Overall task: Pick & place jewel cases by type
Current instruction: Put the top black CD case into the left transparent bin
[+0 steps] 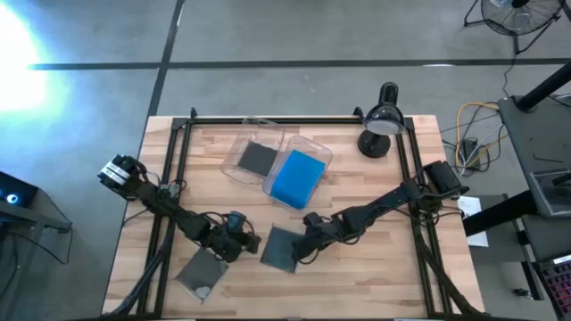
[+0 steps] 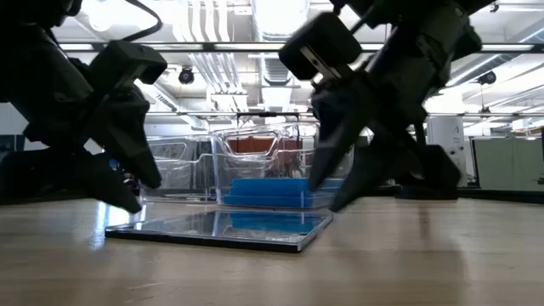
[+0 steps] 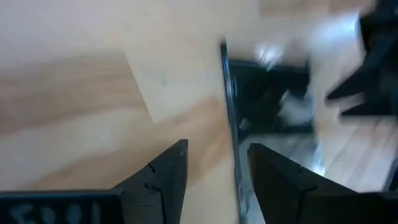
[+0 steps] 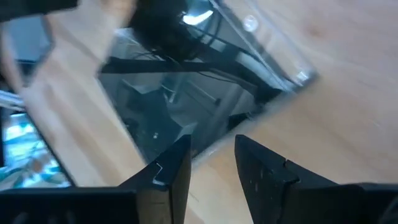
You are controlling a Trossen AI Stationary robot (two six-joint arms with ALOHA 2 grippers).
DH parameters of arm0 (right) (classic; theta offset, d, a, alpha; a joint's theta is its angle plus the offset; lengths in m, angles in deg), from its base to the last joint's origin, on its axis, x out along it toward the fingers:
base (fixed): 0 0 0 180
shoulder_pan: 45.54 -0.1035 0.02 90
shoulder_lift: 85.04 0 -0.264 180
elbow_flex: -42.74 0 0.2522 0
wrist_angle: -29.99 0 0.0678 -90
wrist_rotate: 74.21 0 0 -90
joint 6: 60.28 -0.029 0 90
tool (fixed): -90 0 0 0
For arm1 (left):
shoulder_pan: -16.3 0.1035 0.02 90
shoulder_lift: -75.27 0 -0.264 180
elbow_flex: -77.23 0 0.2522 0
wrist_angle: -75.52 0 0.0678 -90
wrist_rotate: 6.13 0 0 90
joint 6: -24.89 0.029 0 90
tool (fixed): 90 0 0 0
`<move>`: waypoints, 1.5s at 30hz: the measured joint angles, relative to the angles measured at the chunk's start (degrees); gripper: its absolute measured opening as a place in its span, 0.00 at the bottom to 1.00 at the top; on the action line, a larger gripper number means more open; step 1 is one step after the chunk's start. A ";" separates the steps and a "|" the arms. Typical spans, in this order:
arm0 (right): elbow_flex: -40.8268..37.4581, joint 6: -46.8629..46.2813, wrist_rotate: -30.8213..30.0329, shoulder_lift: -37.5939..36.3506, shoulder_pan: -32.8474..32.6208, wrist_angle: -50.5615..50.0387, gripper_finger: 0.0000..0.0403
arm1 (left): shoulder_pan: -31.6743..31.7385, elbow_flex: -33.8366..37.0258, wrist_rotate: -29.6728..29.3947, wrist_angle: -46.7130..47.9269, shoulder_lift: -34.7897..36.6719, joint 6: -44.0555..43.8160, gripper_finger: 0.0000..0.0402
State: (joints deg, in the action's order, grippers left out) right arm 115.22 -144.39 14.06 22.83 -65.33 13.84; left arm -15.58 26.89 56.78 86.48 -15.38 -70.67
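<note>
Dark jewel case [image 1: 281, 249] is flanked by both grippers on the wooden table [image 1: 384, 267], flat near its front edge.

The right gripper [image 1: 304, 242] is poised at the case's right edge, fingers parted and holding nothing; the left gripper [image 1: 252, 242] is set just off the left edge, likewise parted and empty. The right is judged the nearer. A second dark case [image 1: 202, 272] lies further left; behind, a blue case [image 1: 296, 177] and a dark case [image 1: 258, 158] are held in clear bins [image 1: 319, 147].
</note>
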 joint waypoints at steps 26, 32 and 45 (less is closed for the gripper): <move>4.78 -3.94 -3.13 6.44 -0.94 -1.32 0.41 | -0.36 -11.83 10.11 3.61 -10.92 17.37 0.37; 5.84 7.70 -8.29 1.62 -0.28 -2.20 0.39 | -0.64 -11.53 11.90 5.64 -10.09 19.63 0.37; 6.61 13.84 -8.94 0.57 0.15 5.02 0.38 | -1.05 -11.06 10.96 4.85 -10.12 20.15 0.37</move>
State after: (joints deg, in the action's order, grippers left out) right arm 121.83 -130.55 5.12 23.41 -65.18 18.87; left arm -16.63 15.83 67.74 91.33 -25.50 -50.52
